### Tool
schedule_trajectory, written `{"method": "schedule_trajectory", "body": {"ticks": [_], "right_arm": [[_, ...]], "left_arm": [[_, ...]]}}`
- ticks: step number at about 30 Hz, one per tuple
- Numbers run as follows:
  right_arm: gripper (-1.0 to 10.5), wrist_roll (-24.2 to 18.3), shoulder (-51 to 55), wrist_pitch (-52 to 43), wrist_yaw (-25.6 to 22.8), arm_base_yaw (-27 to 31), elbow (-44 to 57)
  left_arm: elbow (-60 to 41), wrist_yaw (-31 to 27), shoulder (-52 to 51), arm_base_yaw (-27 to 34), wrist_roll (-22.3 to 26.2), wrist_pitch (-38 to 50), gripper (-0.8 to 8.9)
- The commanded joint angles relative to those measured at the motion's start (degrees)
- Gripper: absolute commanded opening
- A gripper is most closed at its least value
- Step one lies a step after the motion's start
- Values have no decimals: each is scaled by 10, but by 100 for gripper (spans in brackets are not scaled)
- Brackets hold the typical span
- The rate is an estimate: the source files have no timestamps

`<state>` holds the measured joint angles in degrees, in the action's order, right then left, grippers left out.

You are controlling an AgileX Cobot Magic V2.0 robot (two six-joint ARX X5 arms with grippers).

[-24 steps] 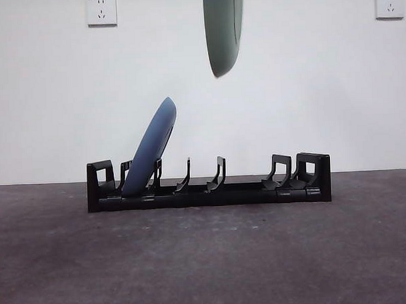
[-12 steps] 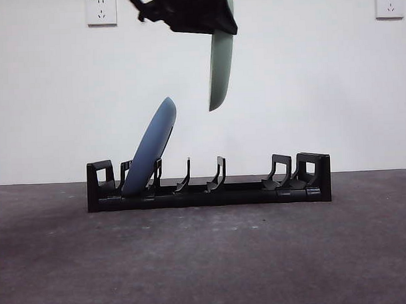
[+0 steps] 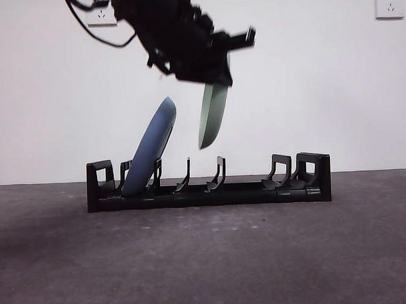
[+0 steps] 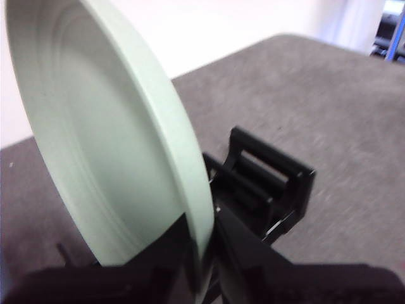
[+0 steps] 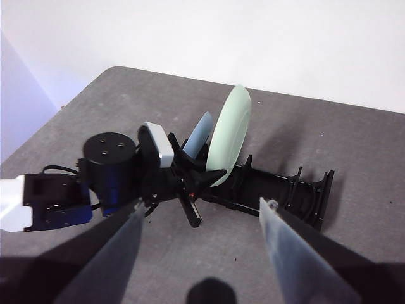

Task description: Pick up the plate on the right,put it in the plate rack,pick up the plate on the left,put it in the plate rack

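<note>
A pale green plate (image 3: 208,122) hangs on edge, slightly tilted, just above the middle prongs of the black plate rack (image 3: 211,192). My left gripper (image 3: 217,78) is shut on its upper rim, and in the left wrist view the green plate (image 4: 107,145) fills the space above the jaws, with the rack's end post (image 4: 266,183) behind. A blue plate (image 3: 153,144) leans in the rack's left slots. My right gripper (image 5: 202,206) hovers open high above, looking down on the green plate (image 5: 231,133), the blue plate (image 5: 199,134) and the rack (image 5: 285,190).
The rack stands on a dark grey table against a white wall with a socket (image 3: 389,3) at the upper right. Several slots to the right of the blue plate hold nothing. The left arm (image 5: 114,171) reaches in from the rack's left.
The left gripper has come down into the front view with the green plate, lowering it and shifting it slightly left toward the rack. The blue plate has not moved.
</note>
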<state>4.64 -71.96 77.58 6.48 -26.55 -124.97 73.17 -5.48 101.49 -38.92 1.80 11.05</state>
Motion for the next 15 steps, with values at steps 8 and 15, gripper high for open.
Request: {"method": "schedule_trajectory", "body": {"ticks": [8, 15], "right_arm": [[314, -6, -5, 14, 2, -1, 4], [314, -6, -7, 14, 2, -1, 5]], "left_arm": [[0, 14, 51, 13, -3, 19, -8], [0, 9, 75, 14, -1, 16, -8]]}}
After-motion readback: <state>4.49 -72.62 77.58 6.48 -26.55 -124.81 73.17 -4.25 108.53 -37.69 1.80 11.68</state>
